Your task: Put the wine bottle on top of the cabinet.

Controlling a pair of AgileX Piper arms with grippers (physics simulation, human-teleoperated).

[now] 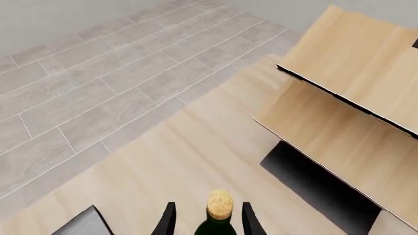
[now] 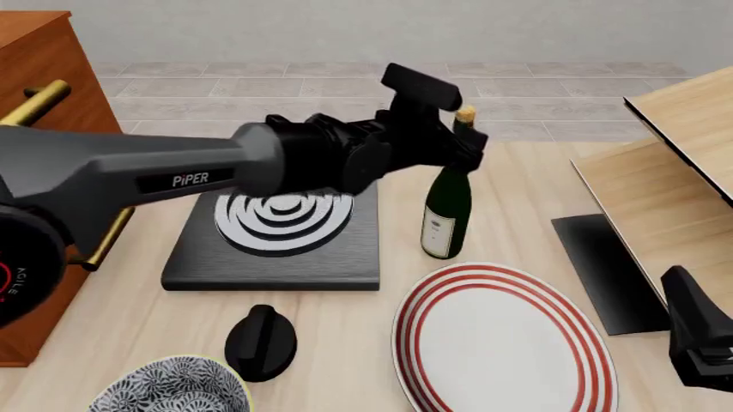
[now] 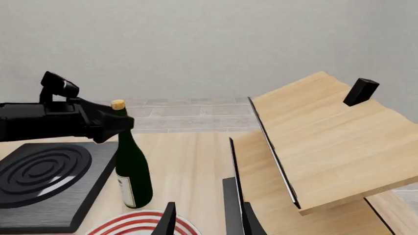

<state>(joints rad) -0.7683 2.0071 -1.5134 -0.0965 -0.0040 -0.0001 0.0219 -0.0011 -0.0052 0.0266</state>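
The wine bottle stands upright on the table, dark green with a tan cork and a white label low on its body; it also shows in the right wrist view. My left gripper is at its neck. In the left wrist view the gripper is open, a finger on each side of the neck with gaps, and the cork sits between them. The cabinet is at the far left, reddish-brown with brass handles. My right gripper is open and empty at the near right.
A black slab with white rings lies left of the bottle. A red-striped plate lies in front of it. Near the front left are a black knob and a patterned bowl. A pale wood structure fills the right.
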